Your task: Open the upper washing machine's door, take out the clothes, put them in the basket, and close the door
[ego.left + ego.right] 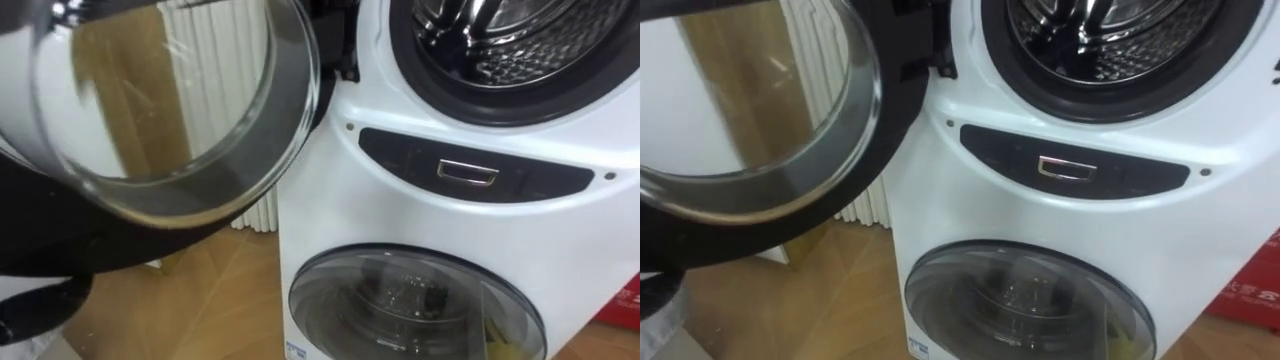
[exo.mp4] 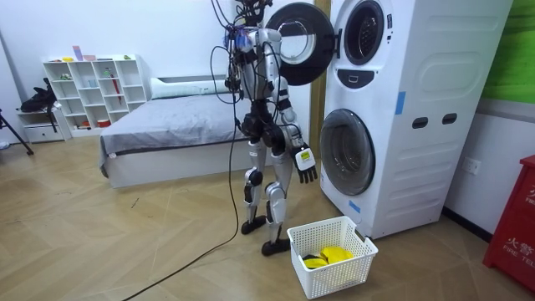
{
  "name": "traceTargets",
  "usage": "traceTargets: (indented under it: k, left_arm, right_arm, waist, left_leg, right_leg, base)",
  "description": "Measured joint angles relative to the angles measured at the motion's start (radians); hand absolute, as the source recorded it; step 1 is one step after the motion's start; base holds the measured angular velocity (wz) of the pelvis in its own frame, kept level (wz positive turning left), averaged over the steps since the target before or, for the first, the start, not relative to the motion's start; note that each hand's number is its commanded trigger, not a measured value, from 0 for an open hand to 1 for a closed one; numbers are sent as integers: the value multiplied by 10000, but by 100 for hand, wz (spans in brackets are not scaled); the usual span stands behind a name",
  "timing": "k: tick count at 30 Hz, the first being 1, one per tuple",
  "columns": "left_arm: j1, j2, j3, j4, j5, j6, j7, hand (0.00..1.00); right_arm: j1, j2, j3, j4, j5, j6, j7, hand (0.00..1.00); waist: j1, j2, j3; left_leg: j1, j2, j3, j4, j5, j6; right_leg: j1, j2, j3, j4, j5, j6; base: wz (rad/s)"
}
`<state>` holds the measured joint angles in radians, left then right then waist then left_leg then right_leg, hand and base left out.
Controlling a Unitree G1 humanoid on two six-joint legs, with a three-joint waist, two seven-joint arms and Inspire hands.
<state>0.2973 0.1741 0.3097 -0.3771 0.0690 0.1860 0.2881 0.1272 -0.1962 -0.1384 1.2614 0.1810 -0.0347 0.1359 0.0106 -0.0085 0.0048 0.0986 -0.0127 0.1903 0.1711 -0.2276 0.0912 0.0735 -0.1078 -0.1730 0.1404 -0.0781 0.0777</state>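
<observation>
I stand close in front of two stacked white washing machines (image 2: 393, 109). The upper machine's round glass door (image 1: 170, 110) hangs swung open at my left. Its steel drum (image 1: 520, 40) is exposed, and the part I see is bare metal. The lower machine's door (image 1: 415, 305) is closed. In the room view my right hand (image 2: 305, 161) hangs open by my thigh, holding nothing. A white laundry basket (image 2: 361, 251) stands on the floor by my feet, with yellow cloth (image 2: 328, 256) in it.
A dark control panel with a silver handle (image 1: 467, 172) sits between the two doors. A white radiator (image 1: 225, 60) is behind the open door. Behind me are a bed (image 2: 167, 134) and white shelves (image 2: 88, 92). Something red (image 2: 514, 226) stands right of the machines.
</observation>
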Motion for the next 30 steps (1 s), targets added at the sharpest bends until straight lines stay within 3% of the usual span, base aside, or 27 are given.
traceTargets:
  k: [5,10,20,26,30]
  left_arm:
    - [226,-17,-60,-1,2,-307,-120,0]
    - [378,-22,-185,0,12,-568,-121,0]
    - [389,-47,-340,-1,-25,-601,-120,0]
    - [411,-70,-812,-15,-1902,-644,-145,0]
    - [415,-302,-1390,77,-3474,-907,-306,0]
  right_arm:
    - [45,6,95,0,437,-29,123,0]
    - [36,65,104,-2,496,-331,286,0]
    - [-203,138,410,44,611,-388,301,0]
    - [-280,171,973,-8,974,-414,657,0]
    - [-523,201,1187,182,774,-413,647,0]
  waist:
    - [7,-10,-6]
    - [59,-8,-5]
    - [63,68,26]
    - [48,134,40]
    - [21,127,38]
  left_leg:
    - [-3,0,12,-1,1,4]
    - [1,-1,3,13,4,9]
    - [-42,-8,-49,-1,7,15]
    - [-117,-48,-85,-3,34,61]
    - [-160,-111,-32,11,70,116]
  right_leg:
    - [9,-9,-234,2,41,6]
    - [8,-18,-323,-1,49,13]
    - [6,-18,-317,-27,86,11]
    - [-23,-65,-318,-16,85,12]
    - [-37,-157,-297,7,83,15]
  base:
    - [0]
    - [0]
    - [1]
    - [6]
    - [9]
